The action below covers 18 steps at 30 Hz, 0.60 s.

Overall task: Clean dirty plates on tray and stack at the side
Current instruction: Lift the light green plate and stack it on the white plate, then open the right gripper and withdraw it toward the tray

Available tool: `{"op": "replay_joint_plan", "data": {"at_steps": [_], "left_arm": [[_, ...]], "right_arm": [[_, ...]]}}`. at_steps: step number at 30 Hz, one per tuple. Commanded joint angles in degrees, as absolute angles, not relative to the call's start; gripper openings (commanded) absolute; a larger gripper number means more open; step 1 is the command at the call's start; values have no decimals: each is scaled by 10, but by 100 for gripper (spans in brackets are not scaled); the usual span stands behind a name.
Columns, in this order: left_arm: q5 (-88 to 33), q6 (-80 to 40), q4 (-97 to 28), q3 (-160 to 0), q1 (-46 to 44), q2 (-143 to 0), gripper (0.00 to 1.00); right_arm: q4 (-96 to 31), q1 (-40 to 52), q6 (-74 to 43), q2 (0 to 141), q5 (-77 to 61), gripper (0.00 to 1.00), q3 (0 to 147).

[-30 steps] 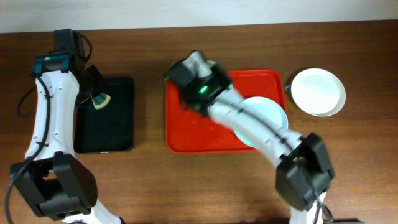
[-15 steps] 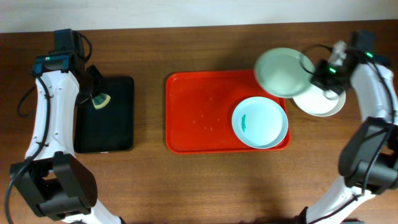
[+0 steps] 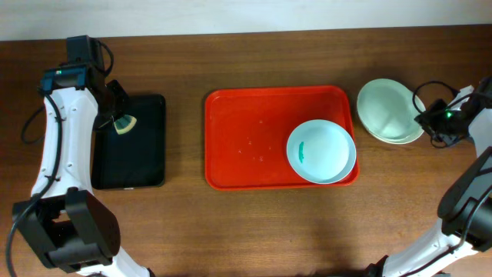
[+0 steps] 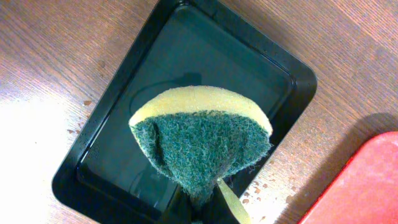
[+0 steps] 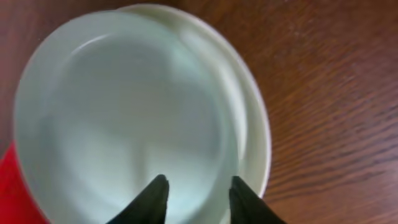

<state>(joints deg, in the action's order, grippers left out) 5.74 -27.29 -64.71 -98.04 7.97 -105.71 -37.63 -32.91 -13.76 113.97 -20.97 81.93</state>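
The red tray lies mid-table. A pale blue plate with a teal smear sits in its right part. To the right of the tray, the mint green plate rests on the white plate; both also show in the right wrist view, the mint green plate over the white plate's rim. My right gripper is open and empty over the mint plate's edge; in the overhead view it is at the stack's right side. My left gripper is shut on a green-and-yellow sponge.
A smaller black tray lies at the left, under the sponge; it also shows in the left wrist view. A corner of the red tray shows there at the lower right.
The right arm swung from the red tray to the right with the mint green plate, set it on the white plate and opened. The left arm has not moved.
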Motion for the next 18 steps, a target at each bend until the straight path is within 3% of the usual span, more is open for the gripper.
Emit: {"op": "replay_joint_plan", "data": {"at_steps": [1,3,5,9,12,18], "left_arm": [[53,-278,-644,-975,81,-1057,0],[53,-278,-643,-975,81,-1057,0],[53,-278,-644,-975,81,-1057,0],[53,-278,-644,-975,81,-1057,0],[53,-278,-643,-975,80,-1057,0],[53,-278,-644,-975,81,-1057,0]], "right_arm": [[-387,-304,-140,1136,-238,32,835],[-408,-291,-140,1123,-244,26,857],[-423,-272,-140,1102,-237,29,875],[-441,-209,-93,1046,-234,43,886],[-485,-113,36,1044,-232,65,885],[-506,10,112,1105,-45,77,883]]}}
